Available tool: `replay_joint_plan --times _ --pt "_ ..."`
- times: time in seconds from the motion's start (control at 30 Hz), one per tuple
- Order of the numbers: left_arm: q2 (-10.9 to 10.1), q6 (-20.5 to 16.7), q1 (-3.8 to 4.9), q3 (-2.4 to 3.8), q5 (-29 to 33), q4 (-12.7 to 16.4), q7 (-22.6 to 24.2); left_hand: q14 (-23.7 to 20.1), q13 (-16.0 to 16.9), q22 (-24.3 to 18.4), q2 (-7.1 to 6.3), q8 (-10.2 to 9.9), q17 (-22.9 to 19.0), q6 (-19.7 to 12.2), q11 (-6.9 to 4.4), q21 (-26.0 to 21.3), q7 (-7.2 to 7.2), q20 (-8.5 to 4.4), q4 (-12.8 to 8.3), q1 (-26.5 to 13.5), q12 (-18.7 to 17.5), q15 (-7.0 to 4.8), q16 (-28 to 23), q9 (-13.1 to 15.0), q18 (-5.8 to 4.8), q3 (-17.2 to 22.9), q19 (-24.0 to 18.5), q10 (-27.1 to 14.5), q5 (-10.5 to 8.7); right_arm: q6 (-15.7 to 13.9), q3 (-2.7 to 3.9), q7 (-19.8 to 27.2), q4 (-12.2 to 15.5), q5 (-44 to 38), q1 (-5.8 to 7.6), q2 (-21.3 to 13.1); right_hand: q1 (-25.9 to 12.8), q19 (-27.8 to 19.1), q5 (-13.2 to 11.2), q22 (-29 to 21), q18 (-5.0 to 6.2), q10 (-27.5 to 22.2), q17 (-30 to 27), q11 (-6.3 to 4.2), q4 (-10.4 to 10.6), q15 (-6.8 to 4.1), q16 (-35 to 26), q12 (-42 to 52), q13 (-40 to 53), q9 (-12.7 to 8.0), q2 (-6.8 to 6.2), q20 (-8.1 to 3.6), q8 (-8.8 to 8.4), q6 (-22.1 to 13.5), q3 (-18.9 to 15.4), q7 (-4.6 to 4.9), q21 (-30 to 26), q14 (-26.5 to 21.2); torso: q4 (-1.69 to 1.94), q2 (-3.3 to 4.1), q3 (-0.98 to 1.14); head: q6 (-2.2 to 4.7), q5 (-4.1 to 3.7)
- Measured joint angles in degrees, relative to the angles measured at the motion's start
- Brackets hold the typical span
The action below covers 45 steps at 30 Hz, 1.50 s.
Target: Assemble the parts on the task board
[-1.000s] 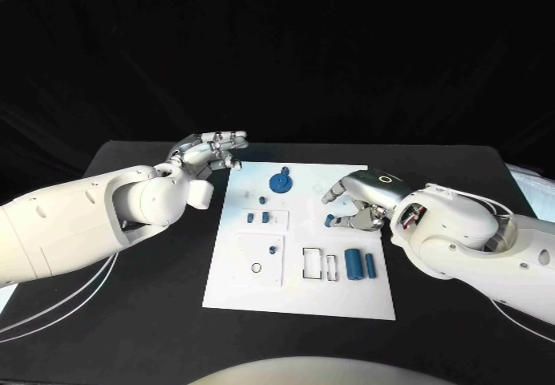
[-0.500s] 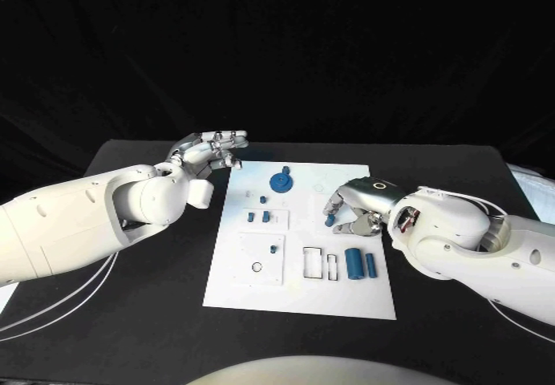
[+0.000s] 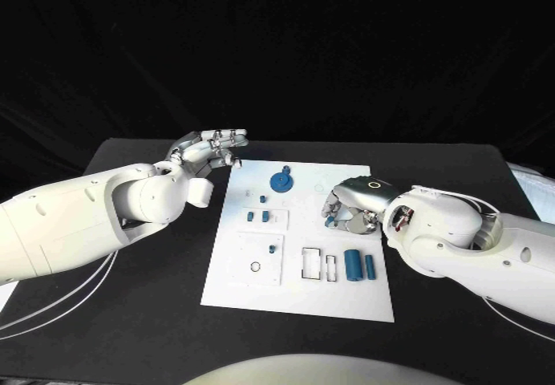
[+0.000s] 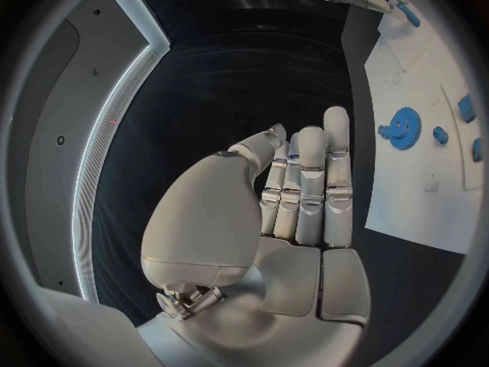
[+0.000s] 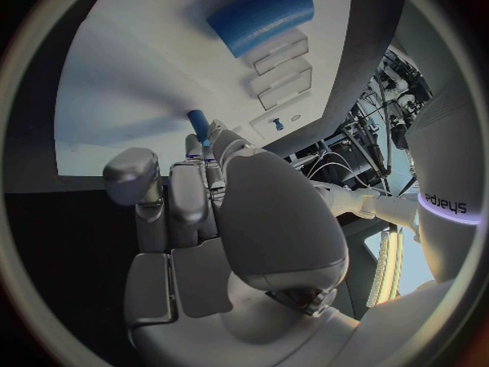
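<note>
Head view: the white rectangular task board (image 3: 303, 241) lies in the middle of the black tabletop (image 3: 139, 305). The left hand (image 3: 212, 149) is raised just beyond the board's far left corner, its silver fingers close together and lightly curled, holding nothing. The right hand (image 3: 350, 207) is down over the board's right edge, fingers curled in around a small blue peg (image 3: 329, 218) whose tip shows under them; the peg appears to be gripped, touching or just above the board. On the board sit a blue toothed gear (image 3: 281, 182) near the far end, several small blue blocks (image 3: 265, 216) in the middle, a thin black ring (image 3: 256, 266) on a raised white square at the near left, and a large blue cylinder (image 3: 351, 264) beside a slimmer blue cylinder (image 3: 370, 266) at the near right, next to rectangular outlines.

Left wrist view: the left hand (image 4: 296, 196) is over bare tabletop, its fingers straight and side by side, nothing in them. The board (image 4: 428, 139) lies beside it with the gear (image 4: 404, 126) on it.

Right wrist view: the right hand (image 5: 204, 196) is bent toward the board (image 5: 133, 90), and the blue peg (image 5: 198, 123) stands out from between the fingertips. The large cylinder (image 5: 261, 16) lies farther along the board.
</note>
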Motion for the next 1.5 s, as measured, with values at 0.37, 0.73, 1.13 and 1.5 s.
replay_joint_plan --times 0.37,0.73,1.13,1.5 --pt "-0.12 0.09 0.00 0.00 -0.08 0.03 -0.05 0.00 0.00 0.00 0.00 0.00 0.00 0.00 0.00 0.00 0.00 0.00 0.00 0.00 0.00 0.00 0.00 0.00 0.00 0.00 0.00 0.00 0.00 0.28 -0.07 -0.34 -0.72 -1.84 0.06 0.69 0.97 -0.01 -0.34 0.47 0.00 0.78 0.19 0.42 -1.80 0.00 0.29 -0.78 0.08 0.06 0.35 0.00 0.17 0.84 2.44 0.16 0.38 0.00 0.02 -0.01 0.02 -0.31 0.15" --pt "-0.21 0.13 0.00 0.00 -0.14 0.08 -0.17 0.00 0.00 -0.04 0.00 0.00 -0.14 0.00 0.00 0.00 0.00 0.00 0.00 0.00 0.00 0.00 0.00 0.00 0.00 0.00 0.00 0.00 0.00 1.44 -0.15 -0.54 -0.97 -2.83 0.19 1.12 0.40 -0.01 -0.45 0.46 0.00 0.79 0.10 0.42 -1.89 0.00 0.28 -1.72 0.12 0.03 -0.21 0.00 -0.13 0.83 3.30 0.16 0.37 0.00 0.02 -0.04 -0.01 -0.52 0.07" --pt "-0.11 0.14 0.00 0.00 -0.19 0.00 -0.29 0.00 0.00 -0.04 0.00 0.00 -0.14 -0.01 0.08 0.00 0.01 0.00 0.00 0.00 0.00 0.00 0.14 0.00 0.00 0.00 0.00 -0.08 0.00 2.36 -0.28 -0.52 -1.69 -2.91 -0.05 1.65 0.26 -0.02 -0.45 0.45 0.01 1.30 0.03 0.12 -2.05 0.00 0.28 -2.10 0.03 -0.04 -0.35 0.01 -0.50 0.72 3.46 0.22 0.37 0.00 -0.02 -0.05 -0.03 -0.80 0.15" --pt "-0.06 0.12 -0.01 0.00 -0.21 -0.03 -0.33 -0.01 -0.04 -0.04 0.00 0.00 -0.13 -0.21 0.20 0.00 0.20 0.00 0.00 0.00 0.00 0.00 0.22 0.01 0.00 0.00 0.00 -0.20 0.00 1.44 -0.47 -0.50 -2.02 -2.91 -0.25 1.78 0.26 -0.02 -0.55 1.04 0.00 2.70 0.23 0.14 -2.48 0.01 0.72 -2.19 0.04 -0.09 -0.36 0.01 -0.69 2.00 4.70 0.25 0.83 0.00 0.02 -0.05 -0.01 -0.87 0.20"
